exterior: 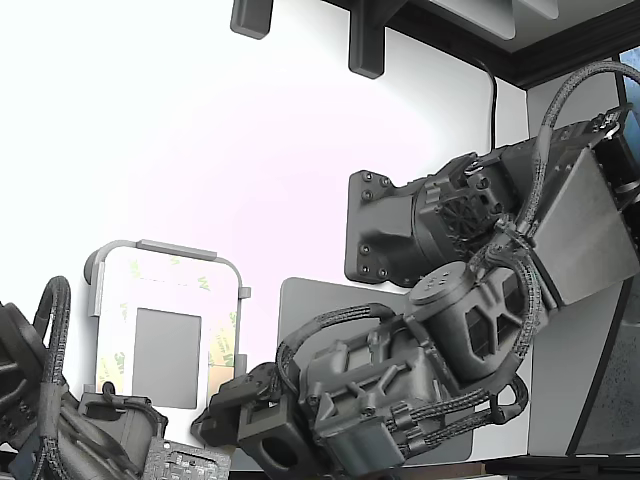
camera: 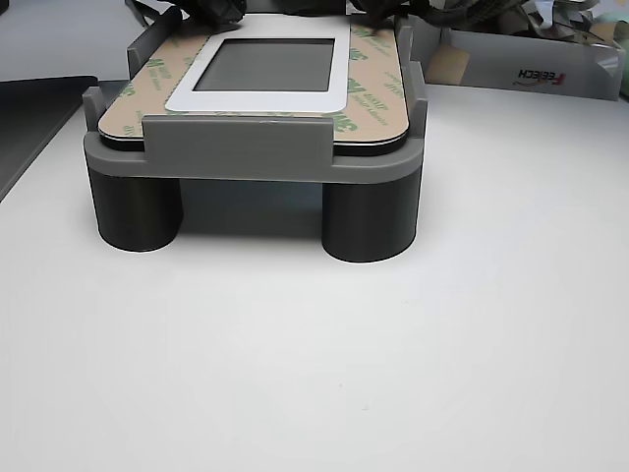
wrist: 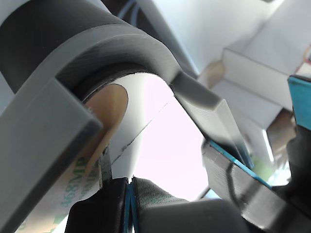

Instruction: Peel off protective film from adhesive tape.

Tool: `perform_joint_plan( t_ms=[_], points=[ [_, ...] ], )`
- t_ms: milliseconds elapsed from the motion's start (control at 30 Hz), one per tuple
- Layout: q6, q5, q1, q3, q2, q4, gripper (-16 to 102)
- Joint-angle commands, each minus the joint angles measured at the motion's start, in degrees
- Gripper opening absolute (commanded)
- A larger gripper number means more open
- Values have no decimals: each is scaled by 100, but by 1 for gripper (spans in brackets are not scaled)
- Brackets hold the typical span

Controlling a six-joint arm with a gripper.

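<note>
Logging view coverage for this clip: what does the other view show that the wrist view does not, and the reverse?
Only the other view shows the whole grey fixture on its round legs, the white grey-centred plate seated in it, and the box of scraps behind. Only the wrist view shows the gripper up close, its dark fingers at the end of the tan strip. Both share the protective film with green print lying along the plate's edges.
</note>
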Motion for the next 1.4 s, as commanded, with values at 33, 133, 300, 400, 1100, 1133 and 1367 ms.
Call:
perform_joint_plan(
  t_ms=[33, 133, 300, 400, 1100, 1133, 1367],
  points=[
    [-70, -26, -149, -97, 70, -18, -11],
    [-114, -53, -193, -88, 70, -35, -11],
    [-149, -79, -237, -79, 88, -35, -11],
    [-149, -70, -237, -70, 123, -26, -11],
    [-26, 439, -466, 246, 1714, 835, 86],
    [53, 475, -466, 299, 1942, 1028, 93],
    [1028, 220, -800, 123, 2918, 2329, 98]
  ],
)
